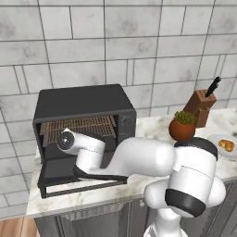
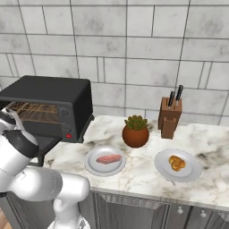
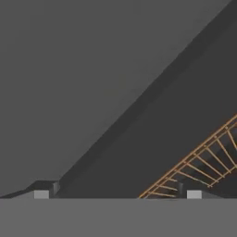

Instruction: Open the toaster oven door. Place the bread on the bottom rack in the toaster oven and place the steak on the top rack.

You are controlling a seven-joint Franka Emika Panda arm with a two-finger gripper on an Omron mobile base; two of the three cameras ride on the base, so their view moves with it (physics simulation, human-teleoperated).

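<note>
The black toaster oven (image 1: 83, 104) (image 2: 49, 91) stands at the counter's left end. The toaster oven door (image 1: 55, 172) is dropped open and lies flat in front of it. Inside are the copper top rack (image 1: 81, 123) (image 2: 31, 107) and the bottom rack (image 1: 54, 135) (image 2: 42, 118). My hand hangs just above the open door at the oven's mouth. In the hand view my gripper (image 3: 118, 194) is open and empty, over a dark panel with a copper rack (image 3: 203, 162) at the lower right. The steak (image 2: 108, 159) lies on a plate, and the bread (image 2: 177, 163) (image 1: 227, 146) on another.
A potted plant (image 2: 135, 129) (image 1: 183, 126) and a knife block (image 2: 171, 117) (image 1: 200, 106) stand behind the two white plates (image 2: 96, 167) (image 2: 190, 172). A tiled wall backs the marble counter (image 2: 143, 179). My own arm crosses in front of the oven door.
</note>
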